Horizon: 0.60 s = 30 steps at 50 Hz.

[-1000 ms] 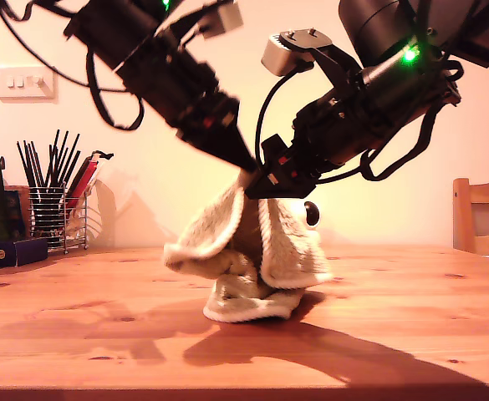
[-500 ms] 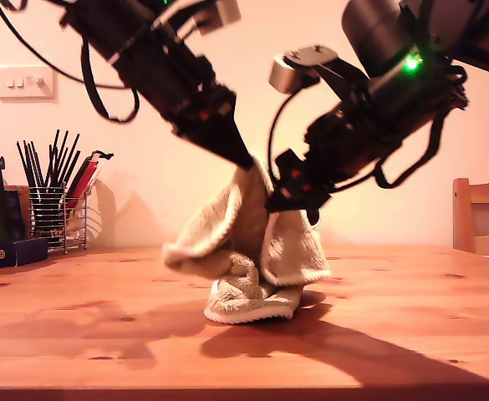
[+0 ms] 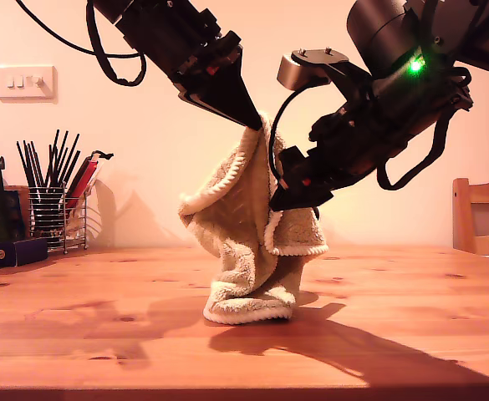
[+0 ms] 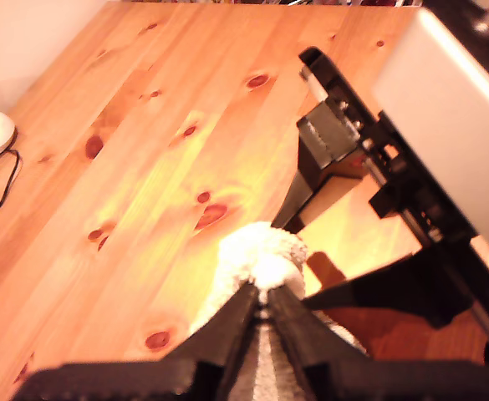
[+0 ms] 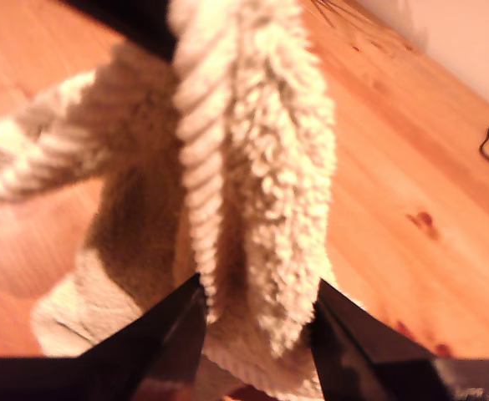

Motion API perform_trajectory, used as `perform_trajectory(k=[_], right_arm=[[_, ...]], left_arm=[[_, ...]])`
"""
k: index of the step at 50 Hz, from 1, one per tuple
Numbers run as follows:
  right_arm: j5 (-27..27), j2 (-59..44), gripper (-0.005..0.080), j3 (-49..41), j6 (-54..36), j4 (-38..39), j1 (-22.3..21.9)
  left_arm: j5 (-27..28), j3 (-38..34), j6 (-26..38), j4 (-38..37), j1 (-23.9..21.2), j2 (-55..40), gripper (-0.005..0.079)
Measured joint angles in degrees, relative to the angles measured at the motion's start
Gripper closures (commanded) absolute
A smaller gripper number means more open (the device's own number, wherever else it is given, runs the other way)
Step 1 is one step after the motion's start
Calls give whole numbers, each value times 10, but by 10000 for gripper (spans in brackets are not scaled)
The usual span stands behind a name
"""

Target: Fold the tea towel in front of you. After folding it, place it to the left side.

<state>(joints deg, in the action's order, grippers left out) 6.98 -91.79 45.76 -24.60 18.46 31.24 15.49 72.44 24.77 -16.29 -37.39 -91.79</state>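
My first gripper [image 4: 263, 302] is pinched tight on a small tuft of the pale cream, fluffy terry tea towel [image 3: 252, 242], at the very top of the cloth. In its wrist view the other arm's black body shows just beyond that tuft, so this is the arm that comes in from the exterior view's upper left. My second gripper [image 5: 257, 305] has its jaws partly apart with a thick roll of the towel's corded hem [image 5: 196, 159] between them; whether they press on it I cannot tell for sure, though the cloth hangs from that spot, lower on the towel than the first grasp.

The towel is lifted into a crumpled column. Its bottom end rests on the knotty orange pine table [image 3: 411, 301], bunched in a heap directly under both grippers. Nothing about it reads as a neat fold; the edges droop unevenly.

By my judgement the task is early: the cloth is raised, but the fold is not made, and setting it aside remains.

A wire pot of black pens [image 3: 53, 196] stands well apart from the towel.
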Motion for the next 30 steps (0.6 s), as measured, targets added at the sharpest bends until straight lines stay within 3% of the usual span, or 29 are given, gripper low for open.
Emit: perform_trajectory(k=[19, 30], right_arm=[[-21, 0, 435, 0, 54, -4, 37], [-63, 3, 435, 0, 66, -74, 36]], left_arm=[[5, 0, -8, 5, -1, 0, 766], [-2, 0, -8, 0, 7, 0, 766]])
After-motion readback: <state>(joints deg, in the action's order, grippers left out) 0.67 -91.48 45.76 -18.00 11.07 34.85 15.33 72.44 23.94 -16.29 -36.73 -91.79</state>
